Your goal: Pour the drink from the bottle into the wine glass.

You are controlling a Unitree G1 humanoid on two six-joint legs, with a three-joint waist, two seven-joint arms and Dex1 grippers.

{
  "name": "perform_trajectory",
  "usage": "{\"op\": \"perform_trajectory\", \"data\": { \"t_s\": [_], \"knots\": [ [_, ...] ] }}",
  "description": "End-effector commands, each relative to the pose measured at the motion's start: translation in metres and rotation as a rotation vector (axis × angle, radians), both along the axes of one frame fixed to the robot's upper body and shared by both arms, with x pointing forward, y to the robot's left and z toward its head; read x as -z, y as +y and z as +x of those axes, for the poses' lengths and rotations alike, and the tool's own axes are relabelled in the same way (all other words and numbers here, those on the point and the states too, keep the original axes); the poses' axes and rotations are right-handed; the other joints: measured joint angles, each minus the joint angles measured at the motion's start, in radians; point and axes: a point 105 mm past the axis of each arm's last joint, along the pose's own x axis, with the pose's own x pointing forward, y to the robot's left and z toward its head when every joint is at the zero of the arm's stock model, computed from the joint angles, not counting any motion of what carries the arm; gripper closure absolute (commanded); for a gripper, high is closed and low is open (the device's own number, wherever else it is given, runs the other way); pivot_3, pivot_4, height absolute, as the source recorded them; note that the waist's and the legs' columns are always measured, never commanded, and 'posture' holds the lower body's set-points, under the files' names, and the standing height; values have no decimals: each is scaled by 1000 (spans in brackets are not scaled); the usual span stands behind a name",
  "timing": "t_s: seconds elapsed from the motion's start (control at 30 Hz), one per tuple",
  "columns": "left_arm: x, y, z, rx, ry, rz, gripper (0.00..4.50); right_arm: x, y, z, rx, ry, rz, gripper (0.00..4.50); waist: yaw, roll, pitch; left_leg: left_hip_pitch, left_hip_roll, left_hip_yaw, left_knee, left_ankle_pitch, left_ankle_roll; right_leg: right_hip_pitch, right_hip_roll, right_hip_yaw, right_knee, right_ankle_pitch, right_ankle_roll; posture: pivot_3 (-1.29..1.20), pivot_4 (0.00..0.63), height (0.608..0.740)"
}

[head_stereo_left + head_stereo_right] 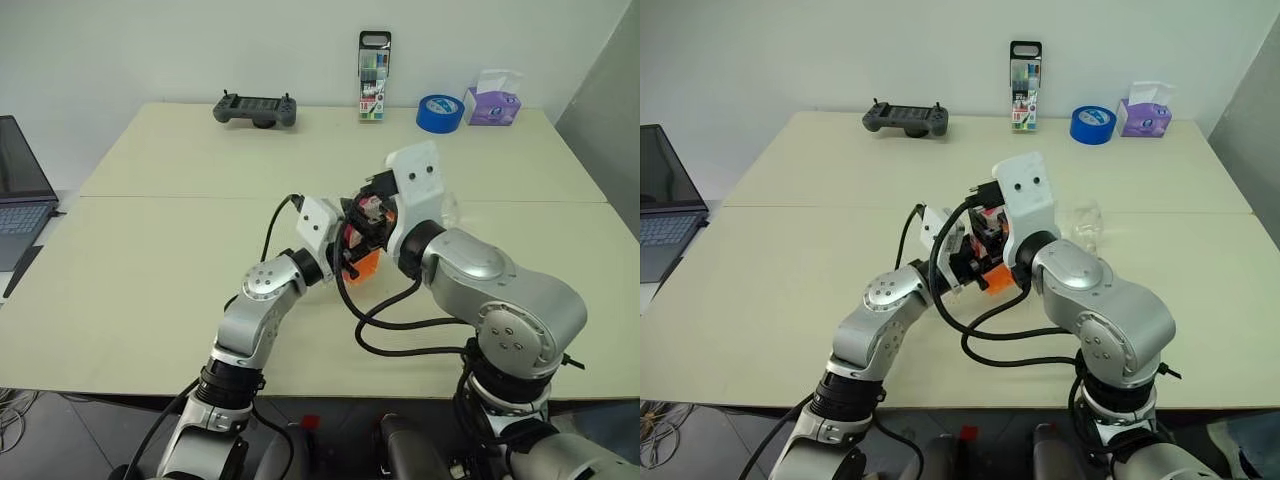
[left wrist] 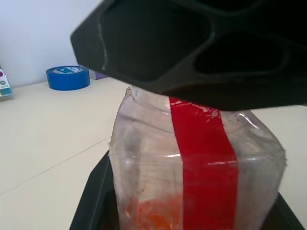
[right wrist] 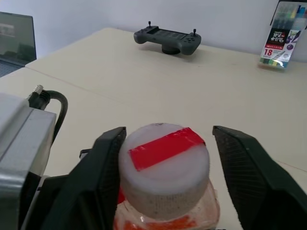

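Left gripper (image 2: 192, 211) was clamped on the bottle (image 2: 192, 163), its black fingers pressed against both sides of the squarish clear plastic body. A glossy red strip ran up the bottle's wall. The plastic looked scuffed and cloudy. A little of the drink (image 2: 153, 215), translucent orange, sat low inside, level with the left fingers.

Right gripper (image 3: 165, 163) stood over the bottle's top with its jaws apart. The cap (image 3: 163, 167) lay between its two black, finely ribbed fingers (image 3: 249, 172); it was round, white and grainy, with a red strip across its flat top. One finger touched the cap's side, the other stood clear of it.

In the head views both grippers met above the cream table (image 1: 150, 250), the bottle between them. The wine glass (image 1: 1087, 222), clear and rounded, stood just beyond the right gripper; whether it was upright I could not tell.

Farther off past both grippers: a dark grey game controller (image 3: 167, 39), a marker pack (image 3: 283, 36), a blue tape roll (image 2: 68, 76), a purple tissue box (image 1: 493, 100).
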Motion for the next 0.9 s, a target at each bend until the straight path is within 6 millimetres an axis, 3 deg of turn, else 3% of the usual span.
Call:
{"op": "perform_trajectory", "data": {
  "t_s": [0.03,0.2,0.23,0.33,0.4,0.5,0.63,0.83,0.87,0.9],
  "knots": [
    [-17,0,-5,17,-76,-20,2846,-19,-28,8,172,-93,-4,2573,0,0,0,0,0,0,0,0,0,0,0,0,0,0,0,0,150,740],
    [-18,-2,-3,18,-77,-23,2847,-21,-48,22,89,-128,-109,2561,0,0,0,0,-1,0,0,0,0,1,0,0,-1,0,0,0,150,740],
    [-19,-3,-3,20,-77,-23,2847,-25,-47,23,-10,-149,-101,2561,0,0,0,0,-1,0,0,0,0,1,0,-1,-1,0,0,0,150,740],
    [-20,-6,-2,28,-78,-24,2847,-43,-30,1,-421,-272,-21,2560,-1,0,0,0,-1,2,0,0,1,2,0,-1,-2,0,0,0,150,740],
    [-20,-8,-3,37,-82,-19,2862,-41,-30,-11,-667,-206,24,2560,0,0,0,0,-1,3,0,0,1,2,1,-1,-3,0,0,0,150,740],
    [-21,-7,-4,48,-84,-15,2864,-14,-30,-13,-933,-96,-150,2560,0,0,0,0,-1,4,0,0,1,2,1,-1,-3,0,0,0,150,740],
    [-22,-7,-4,47,-90,-18,2864,-11,-27,18,-915,-106,-238,2561,-19,0,1,4,0,5,-2,0,1,2,3,2,-1,0,0,0,150,740],
    [-24,-6,-3,35,-95,-21,2865,-20,-25,28,-863,-87,-232,2561,-7,0,1,1,4,1,-3,0,1,0,2,-1,0,0,0,0,150,740],
    [-23,-6,-3,36,-90,-21,2865,-22,-25,28,-856,-85,-216,1820,-5,0,1,1,3,0,-2,0,0,0,1,-1,-1,0,0,0,150,740],
    [-22,-6,-3,40,-86,-21,2865,-24,-26,29,-839,-90,-216,1512,-3,0,1,1,2,0,-2,0,0,0,0,0,-1,0,0,0,150,740]
  ]
}}
